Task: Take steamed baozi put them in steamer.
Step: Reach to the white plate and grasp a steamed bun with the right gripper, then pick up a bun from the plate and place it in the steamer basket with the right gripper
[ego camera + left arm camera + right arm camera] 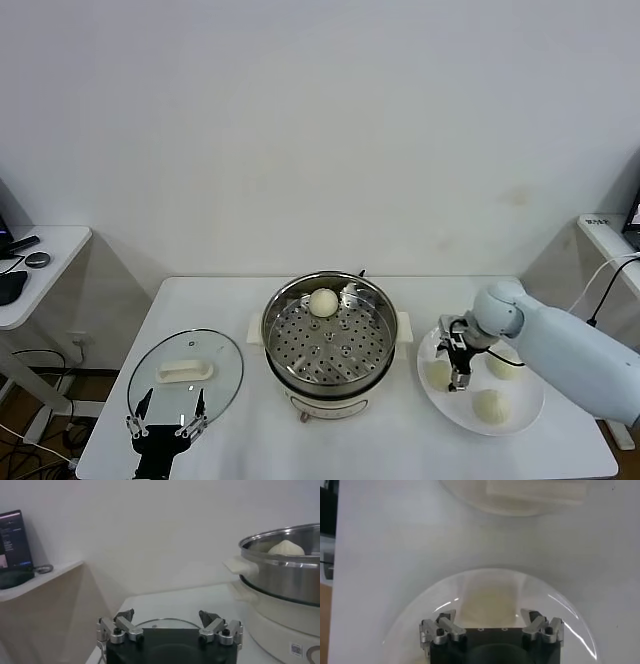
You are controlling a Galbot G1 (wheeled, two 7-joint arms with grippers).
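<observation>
Right gripper [459, 364], jaws apart, hangs over your plate [524, 412] to straddle a baozi [439, 375] for the steamer [328, 335]; left gripper [166, 421] idles open by the lid [186, 372].

Head view first: the left gripper [166, 425] sits right at the bottom edge, so its wrist and arm are cut off. The right gripper [458, 362] covers part of one baozi [437, 376] on the plate [520, 420], and the right arm [570, 350] hides a bit of another baozi [503, 366]. In the left wrist view the steamer [285, 575] runs off the frame, and the baozi [285, 547] in it only pokes its top over the rim. Right wrist view has a blurry pale round shape [520, 495] chopped by the edge. Honestly can't tell what it is.
</observation>
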